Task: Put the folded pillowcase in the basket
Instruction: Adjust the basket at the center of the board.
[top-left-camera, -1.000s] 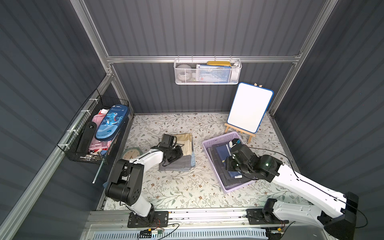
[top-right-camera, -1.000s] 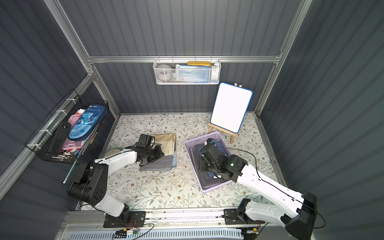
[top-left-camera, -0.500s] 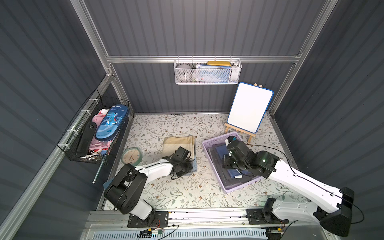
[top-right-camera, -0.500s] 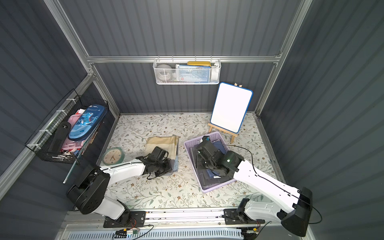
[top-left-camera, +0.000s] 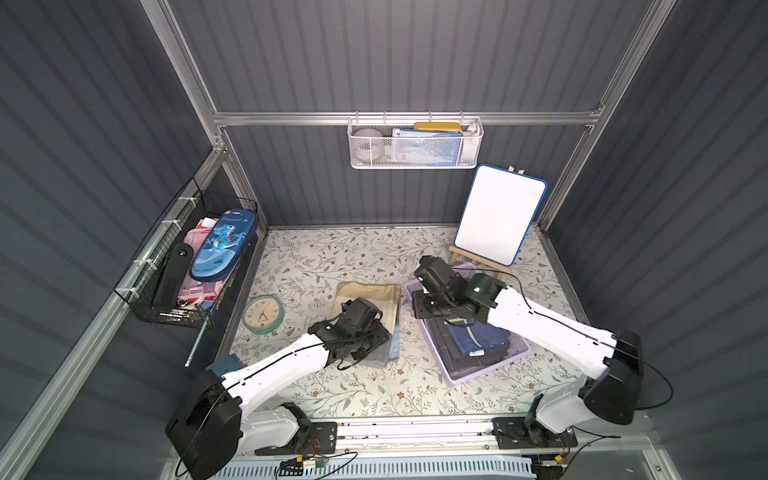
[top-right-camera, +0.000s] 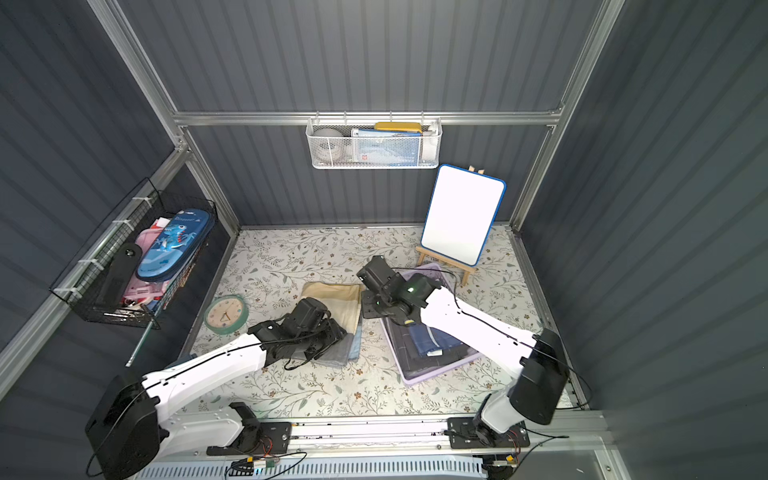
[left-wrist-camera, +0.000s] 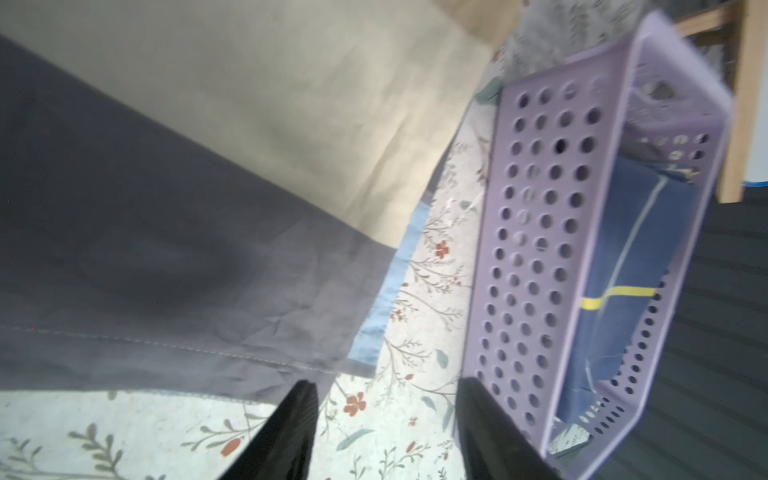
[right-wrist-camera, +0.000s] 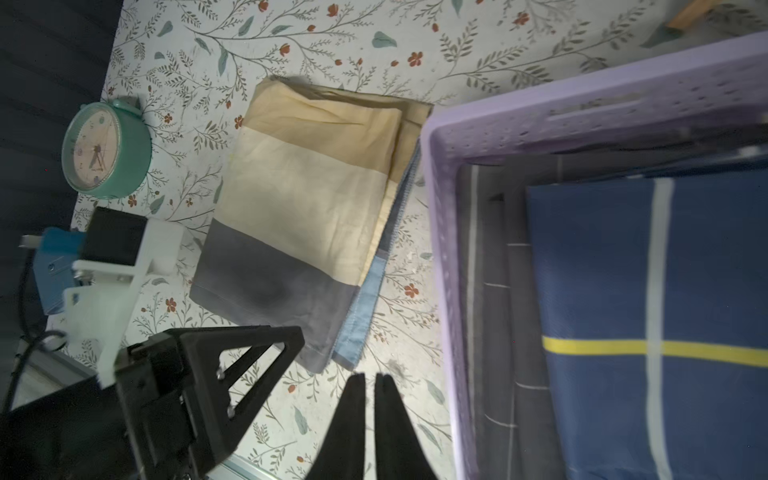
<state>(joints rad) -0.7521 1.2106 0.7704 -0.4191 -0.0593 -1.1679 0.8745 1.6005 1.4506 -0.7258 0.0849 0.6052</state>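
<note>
Pillowcase (right-wrist-camera: 307, 199) beside basket (right-wrist-camera: 440, 249) | left tool (left-wrist-camera: 386, 384) parted, empty | right tool (right-wrist-camera: 370, 378) nearly closed, empty

Folded pillowcase (top-left-camera: 370, 293) lies just left of basket (top-left-camera: 490, 369)

**A lab booth dressed as a home corner**

Dark ribbed wall panels (top-left-camera: 395, 54) in an aluminium frame (top-left-camera: 291, 118) box in a floral-papered table (top-left-camera: 332, 253). Robot arms (top-left-camera: 274, 370) sit on a rail (top-left-camera: 415, 432) at its front edge (the alarm clock (top-left-camera: 263, 314) and whiteboard (top-left-camera: 498, 214) add the homely touch).
</note>
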